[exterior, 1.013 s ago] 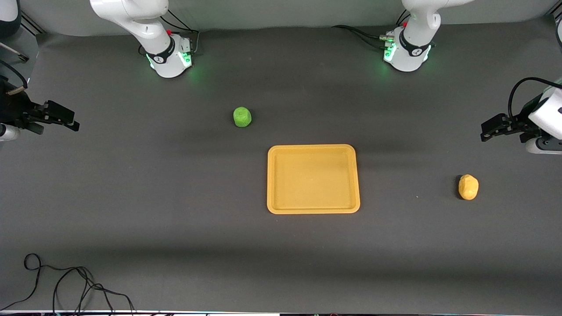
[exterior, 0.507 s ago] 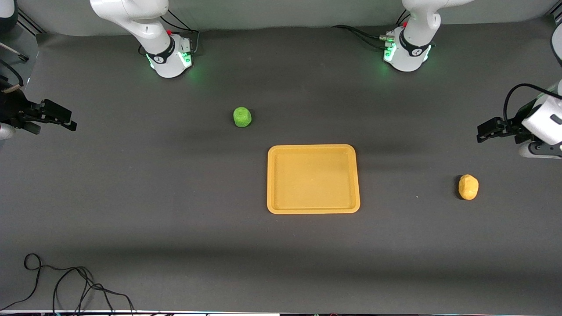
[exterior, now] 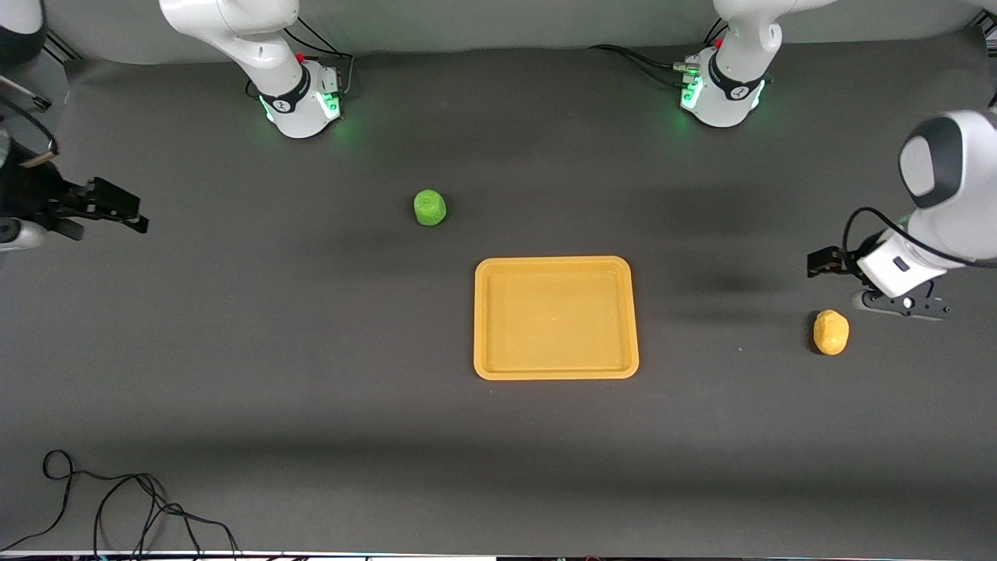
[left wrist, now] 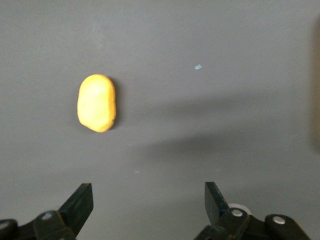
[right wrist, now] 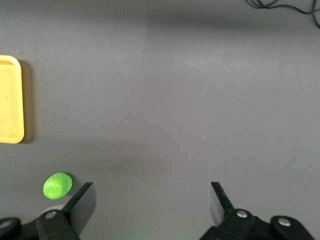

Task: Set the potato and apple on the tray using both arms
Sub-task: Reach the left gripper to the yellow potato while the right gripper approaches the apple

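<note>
On the table: you have one tray (exterior: 555, 318), one apple (exterior: 430, 207), one potato (exterior: 831, 332), none touching.
Apple: farther from the front camera than the tray.
Potato: toward the left arm's end.
Left gripper (left wrist: 149, 202): fingers apart, above the table beside the potato (left wrist: 96, 102).
Right gripper (right wrist: 152, 202): fingers apart, at its table end.
Right wrist only: apple (right wrist: 57, 185) and tray corner (right wrist: 11, 100) together.

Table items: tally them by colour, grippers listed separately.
Yellow-orange: 2, the tray and the potato
Green: 1, the apple
Black grippers: 2, left gripper and right gripper, both open
Total: 5
</note>
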`<state>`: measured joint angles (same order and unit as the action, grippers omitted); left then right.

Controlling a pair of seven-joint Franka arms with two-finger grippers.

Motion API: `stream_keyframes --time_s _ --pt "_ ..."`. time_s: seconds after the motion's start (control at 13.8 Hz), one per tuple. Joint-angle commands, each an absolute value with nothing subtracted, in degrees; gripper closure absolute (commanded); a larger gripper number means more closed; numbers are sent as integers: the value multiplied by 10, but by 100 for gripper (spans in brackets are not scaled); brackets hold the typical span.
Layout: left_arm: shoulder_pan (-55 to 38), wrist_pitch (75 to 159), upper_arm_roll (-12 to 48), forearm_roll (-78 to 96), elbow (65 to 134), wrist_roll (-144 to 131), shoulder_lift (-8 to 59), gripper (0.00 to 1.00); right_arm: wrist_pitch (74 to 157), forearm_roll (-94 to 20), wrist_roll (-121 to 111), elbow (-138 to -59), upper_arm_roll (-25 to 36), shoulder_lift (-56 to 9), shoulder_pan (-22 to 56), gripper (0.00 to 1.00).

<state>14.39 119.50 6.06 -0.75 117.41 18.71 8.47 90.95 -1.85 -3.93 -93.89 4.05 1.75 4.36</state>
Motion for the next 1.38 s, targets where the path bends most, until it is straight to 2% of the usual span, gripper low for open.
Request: stream_keyframes --time_s 0.0,0.14,0.43,0.65,0.72,0.8,0.94,1.01,1.16,1.23,1.3 --pt "189 1286 62 -11 1187 263 140 1 916 -13 12 -964 44 31 99 0" --pt "223 1352 62 -11 1187 331 209 1 921 -17 85 -979 44 33 154 0" --pt "223 1360 65 -3 1180 345 232 1 982 -18 246 -1051 44 61 286 0" --pt "217 1363 68 -4 1128 373 274 1 1005 -12 338 -1084 45 69 373 0" --pt "216 1374 70 -4 1119 375 284 3 1013 -11 371 -1099 45 71 397 0" --pt "215 1393 74 -4 1117 375 300 12 1031 -11 402 -1120 45 80 419 0" --pt "212 1431 75 -4 1114 375 325 15 1071 -11 461 -1178 44 105 468 0" --pt "208 1433 75 -4 1114 374 326 21 1078 -10 478 -1196 44 114 493 0" --pt "206 1423 76 -2 1100 367 325 68 1080 16 524 -1217 43 118 540 0" --pt "205 1419 78 -1 1100 367 323 80 1080 38 535 -1229 43 123 559 0" --pt "204 1404 78 2 1098 367 316 82 1082 42 537 -1248 44 133 561 0"
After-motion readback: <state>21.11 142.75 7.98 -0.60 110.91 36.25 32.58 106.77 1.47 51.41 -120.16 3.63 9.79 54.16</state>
